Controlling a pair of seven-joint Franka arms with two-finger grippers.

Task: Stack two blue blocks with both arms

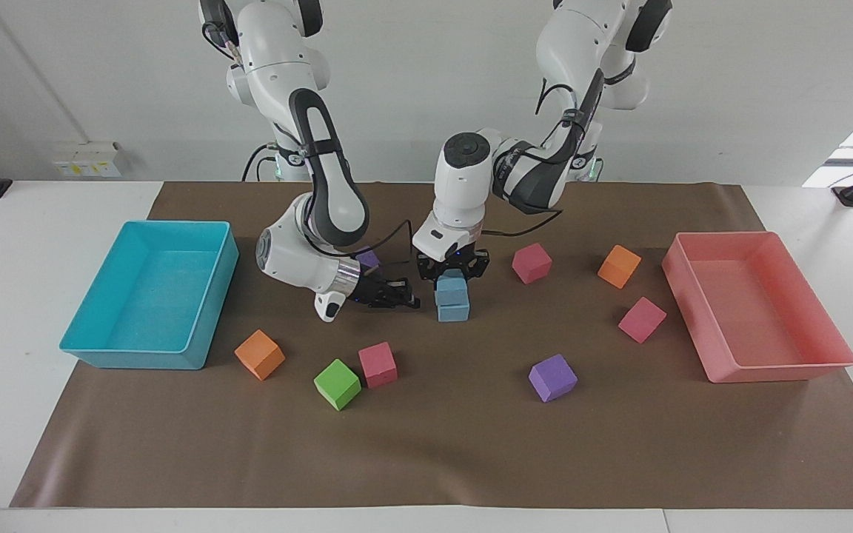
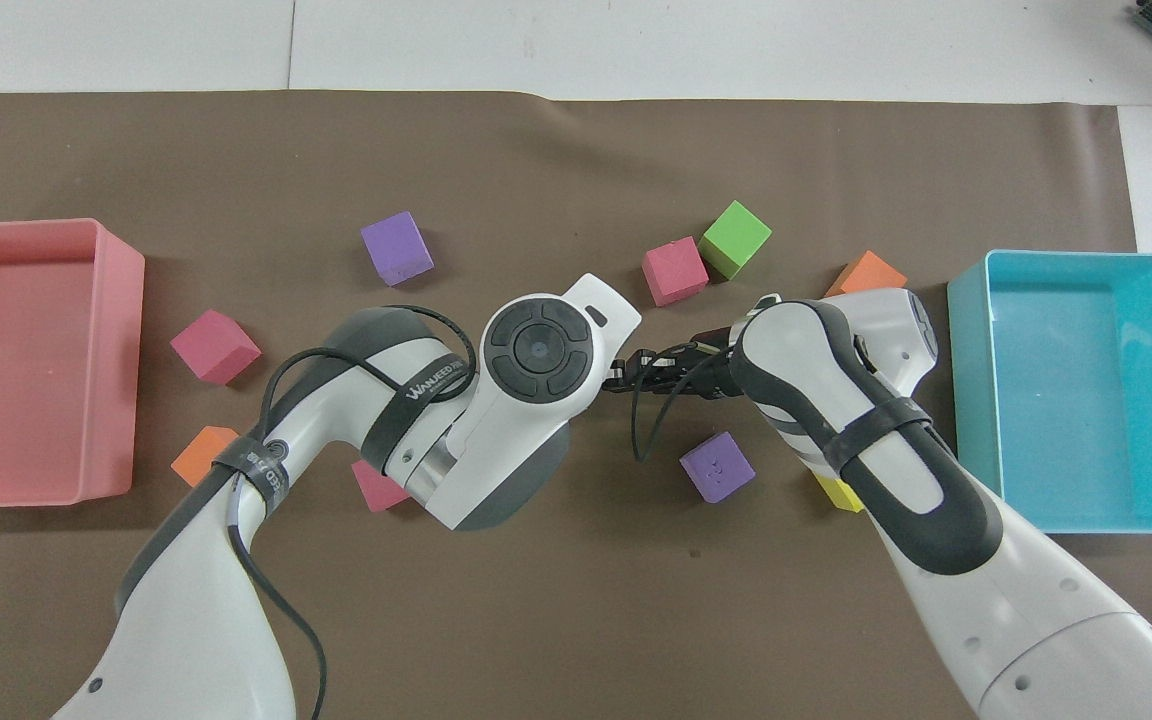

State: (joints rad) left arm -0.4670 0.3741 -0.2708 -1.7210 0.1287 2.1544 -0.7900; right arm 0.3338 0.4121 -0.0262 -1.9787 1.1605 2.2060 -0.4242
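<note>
Blue blocks (image 1: 452, 297) stacked, left gripper (image 1: 452, 272) clamping the top; right gripper (image 1: 395, 295) beside, state unclear.

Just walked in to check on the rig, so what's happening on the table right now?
The left hand is shut on the upper blue block, which sits on the lower blue block mid-table. The right hand waits low beside the stack. Other coloured cubes lie scattered between the turquoise tray and the pink tray.
</note>
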